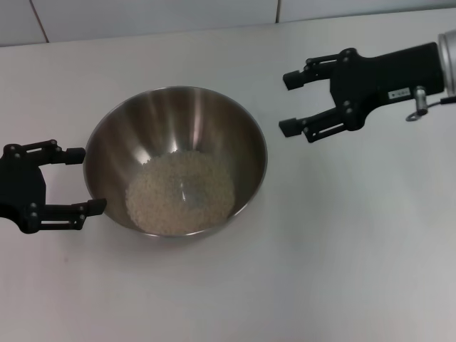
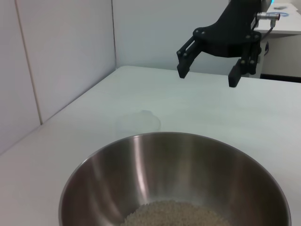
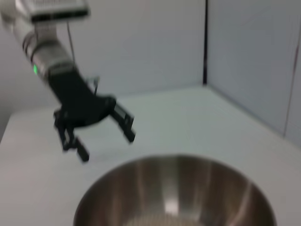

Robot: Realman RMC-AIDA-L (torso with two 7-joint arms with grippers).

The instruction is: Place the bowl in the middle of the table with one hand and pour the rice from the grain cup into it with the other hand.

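The steel bowl (image 1: 178,121) stands on the white table (image 1: 342,249), left of centre, and holds a mound of pale rice (image 1: 179,192). My left gripper (image 1: 85,180) is open at the bowl's left rim, both fingertips close to the rim's edge. My right gripper (image 1: 288,103) is open and empty, above the table to the right of the bowl and farther back. The left wrist view shows the bowl (image 2: 141,179), the rice (image 2: 174,214) and the right gripper (image 2: 208,76) beyond. The right wrist view shows the bowl (image 3: 211,188) and the left gripper (image 3: 107,146). The grain cup is out of view.
A grey-white tiled wall (image 1: 142,14) runs along the table's far edge. In the left wrist view a faint pale patch (image 2: 139,121) lies on the table beyond the bowl; I cannot tell what it is.
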